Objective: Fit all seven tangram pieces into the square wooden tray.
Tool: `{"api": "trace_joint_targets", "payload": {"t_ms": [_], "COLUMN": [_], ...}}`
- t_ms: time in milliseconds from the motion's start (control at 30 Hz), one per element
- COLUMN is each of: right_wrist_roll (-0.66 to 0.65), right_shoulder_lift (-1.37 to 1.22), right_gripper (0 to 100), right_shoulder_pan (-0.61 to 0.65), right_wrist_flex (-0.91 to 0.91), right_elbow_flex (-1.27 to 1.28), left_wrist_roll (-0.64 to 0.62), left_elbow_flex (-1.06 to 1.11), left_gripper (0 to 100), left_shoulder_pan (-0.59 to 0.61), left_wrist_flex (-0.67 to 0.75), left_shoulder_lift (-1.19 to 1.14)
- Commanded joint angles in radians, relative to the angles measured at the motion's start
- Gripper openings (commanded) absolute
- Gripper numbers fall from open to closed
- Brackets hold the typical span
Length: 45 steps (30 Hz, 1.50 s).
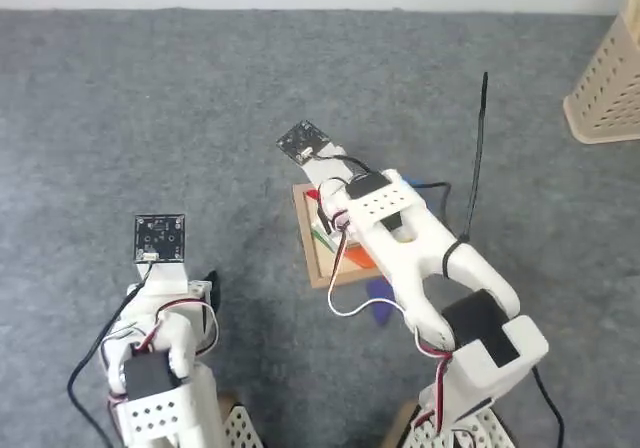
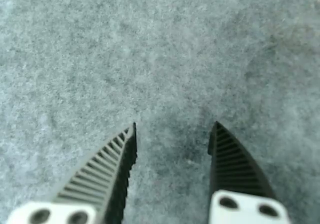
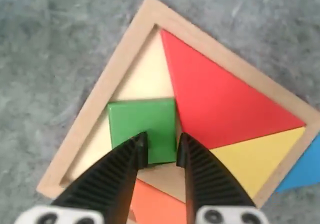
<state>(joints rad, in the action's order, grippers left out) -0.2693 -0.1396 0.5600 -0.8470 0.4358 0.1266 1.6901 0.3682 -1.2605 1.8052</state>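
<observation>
Square wooden tray (image 3: 99, 96) lies on the grey carpet (image 2: 160, 44) under your right arm. It holds a red triangle (image 3: 215, 94), a yellow triangle (image 3: 250, 156), a green square (image 3: 142, 121) and an orange piece (image 3: 155, 201). A blue piece (image 3: 302, 166) lies just outside its rim. Your right gripper (image 3: 161, 141) hangs over the green square with its jaws a narrow gap apart; contact appears possible but cannot be confirmed. Your left gripper (image 2: 172, 129) stands wide open over the carpet, well apart from the tray.

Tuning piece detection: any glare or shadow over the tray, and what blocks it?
Right wrist view: even light, no glare, the right gripper covering part of the green square. High view: soft shadows, the right arm hiding most of the tray.
</observation>
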Motion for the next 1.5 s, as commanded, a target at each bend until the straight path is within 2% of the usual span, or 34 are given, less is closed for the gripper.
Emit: {"api": "trace_joint_targets", "payload": {"t_ms": [0, 200, 333, 433, 600, 800, 967, 1267, 1367, 1467], "right_wrist_roll": [0.000, 0.006, 0.006, 0.008, 0.008, 0.000, -0.002, -0.012, -0.066, -0.066], "right_shoulder_lift": [0.062, 0.090, 0.139, 0.189, 0.268, 0.199, 0.128, 0.120, 0.117, 0.122], "right_gripper": [11.1, 10.5, 4.0, 3.2, 3.2, 2.8, 2.7, 2.7, 2.7, 2.7], "right_shoulder_pan": [0.008, 0.005, -0.010, -0.022, 0.027, 0.068, 0.065, -0.038, -0.048, -0.042], "right_wrist_flex": [0.013, 0.013, -0.004, 0.001, 0.022, 0.110, 0.105, 0.064, 0.064, 0.064], "right_elbow_flex": [-0.003, -0.003, 0.015, 0.046, 0.107, 0.160, 0.137, 0.133, 0.137, 0.137], "left_wrist_roll": [-0.009, -0.009, -0.009, -0.009, -0.009, -0.009, -0.009, -0.009, -0.009, -0.009], "left_elbow_flex": [-0.004, -0.004, -0.004, -0.004, -0.004, -0.004, -0.004, -0.004, -0.004, -0.004], "left_gripper": [23, 23, 23, 23, 23, 23, 23, 23, 23, 23], "left_shoulder_pan": [0.005, 0.005, 0.005, 0.005, 0.005, 0.005, 0.005, 0.005, 0.005, 0.005], "left_wrist_flex": [-0.003, -0.003, -0.003, -0.003, -0.003, -0.003, -0.003, -0.003, -0.003, -0.003], "left_shoulder_lift": [0.015, 0.015, 0.015, 0.015, 0.015, 0.015, 0.015, 0.015, 0.015, 0.015]}}
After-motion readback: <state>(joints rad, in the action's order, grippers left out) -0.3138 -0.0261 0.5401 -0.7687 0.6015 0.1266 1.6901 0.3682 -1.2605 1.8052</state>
